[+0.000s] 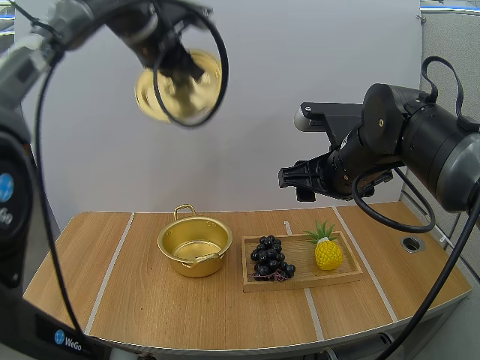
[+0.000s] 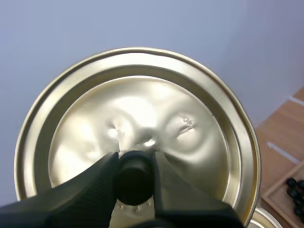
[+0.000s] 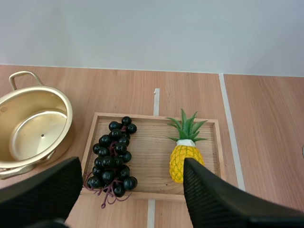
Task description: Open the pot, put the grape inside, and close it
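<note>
left gripper (image 1: pixel 186 69) pinching lid (image 1: pixel 161 97) knob, upper left of frame; right gripper (image 3: pixel 132 166) spread, well above grapes (image 3: pixel 113 154) on tray (image 3: pixel 152 148); pot (image 1: pixel 196 264) uncovered

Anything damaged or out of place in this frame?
The lid looks dented and rippled around its knob, which the left end effector grips. The grapes trail stems over the wooden tray's near edge. Nothing else stands out.
</note>
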You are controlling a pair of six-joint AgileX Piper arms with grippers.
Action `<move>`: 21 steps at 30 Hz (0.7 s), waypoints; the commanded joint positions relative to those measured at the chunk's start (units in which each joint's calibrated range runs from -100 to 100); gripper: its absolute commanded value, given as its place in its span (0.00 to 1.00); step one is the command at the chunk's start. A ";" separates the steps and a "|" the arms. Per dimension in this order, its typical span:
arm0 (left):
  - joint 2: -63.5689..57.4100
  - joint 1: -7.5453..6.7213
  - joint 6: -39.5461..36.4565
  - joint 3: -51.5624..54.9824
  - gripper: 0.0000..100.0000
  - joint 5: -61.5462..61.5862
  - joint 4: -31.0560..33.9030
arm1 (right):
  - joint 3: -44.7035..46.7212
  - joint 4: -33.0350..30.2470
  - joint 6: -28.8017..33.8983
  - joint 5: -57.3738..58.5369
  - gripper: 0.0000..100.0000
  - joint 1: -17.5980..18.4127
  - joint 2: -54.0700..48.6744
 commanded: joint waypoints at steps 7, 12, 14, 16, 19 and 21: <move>-6.74 -0.23 -9.44 -18.36 0.00 -13.20 11.61 | -0.40 1.08 -0.36 0.17 1.00 -0.20 -0.31; -8.03 -0.23 -10.02 -22.66 0.00 -16.16 13.24 | -0.40 5.10 -1.27 1.90 1.00 -0.20 0.46; -8.11 -0.23 -10.02 -23.14 0.00 -16.59 13.24 | -0.40 6.45 -3.08 3.33 1.00 -0.20 2.15; -8.95 -0.23 -10.02 -23.62 0.00 -16.66 13.24 | -0.40 6.89 -3.28 4.18 1.00 -0.20 3.70; -9.43 -0.23 -10.02 -23.73 0.00 -17.12 13.24 | -0.40 9.19 -5.84 4.85 1.00 -0.20 11.27; -9.57 -0.23 -10.02 -23.73 0.00 -17.12 13.24 | -0.84 11.02 -7.52 4.85 1.00 -0.20 15.07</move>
